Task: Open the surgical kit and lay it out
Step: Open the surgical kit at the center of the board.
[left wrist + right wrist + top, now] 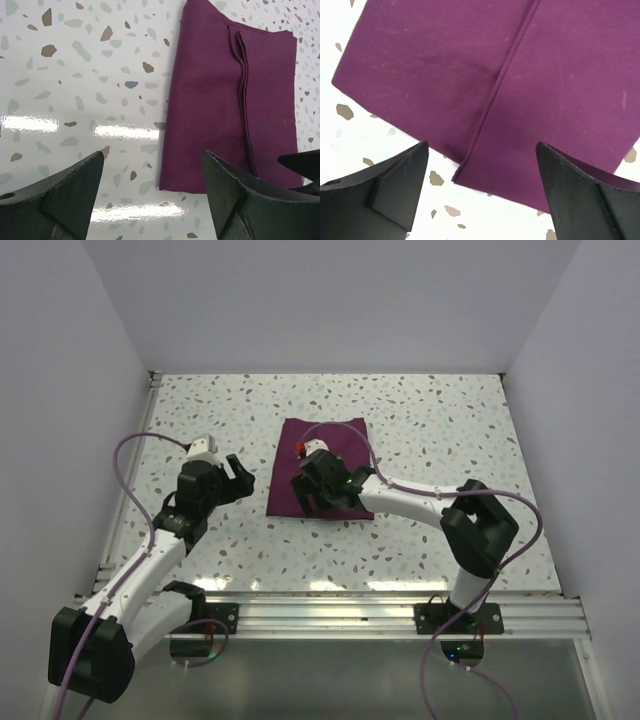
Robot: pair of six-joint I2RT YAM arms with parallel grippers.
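Observation:
The surgical kit is a folded dark purple cloth wrap lying flat in the middle of the speckled table. Its steel tray and tools are hidden. My right gripper hovers over the wrap's near edge, open and empty; the right wrist view shows the wrap with a fold seam ending at the near edge between my fingers. My left gripper is open and empty, left of the wrap. In the left wrist view the wrap lies ahead and right, with layered fold edges.
White walls enclose the speckled table on the left, back and right. An aluminium rail with the arm bases runs along the near edge. A small red mark shows on the right wrist above the wrap.

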